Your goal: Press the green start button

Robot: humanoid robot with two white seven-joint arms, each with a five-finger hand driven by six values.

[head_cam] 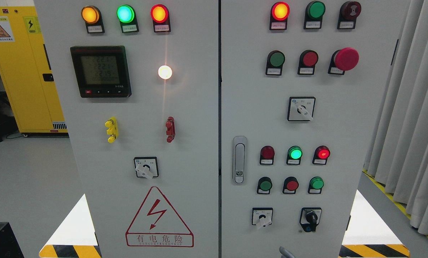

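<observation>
Only a grey tip of a hand (286, 252) shows at the bottom edge, right of the door seam; whether its fingers are spread or curled cannot be told, and it touches nothing. The green start button (277, 59) sits high on the right cabinet door (346, 118), left of a red button (310, 58) and the red mushroom stop (346, 59), well apart from the hand, with other buttons and switches between

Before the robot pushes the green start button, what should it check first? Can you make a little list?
1. Robot faces the control panel: ok.
2. Green buttons in view: ok, but there are several, such as upper green button and lower green button; which is start: cannot tell, labels too small.
3. Path to the buttons free: ok, nothing in front.
4. Big red stop button clear of the reach: ok, it sits well right.
5. A hand ready: cannot tell; only a grey tip shows at the bottom edge.
</observation>
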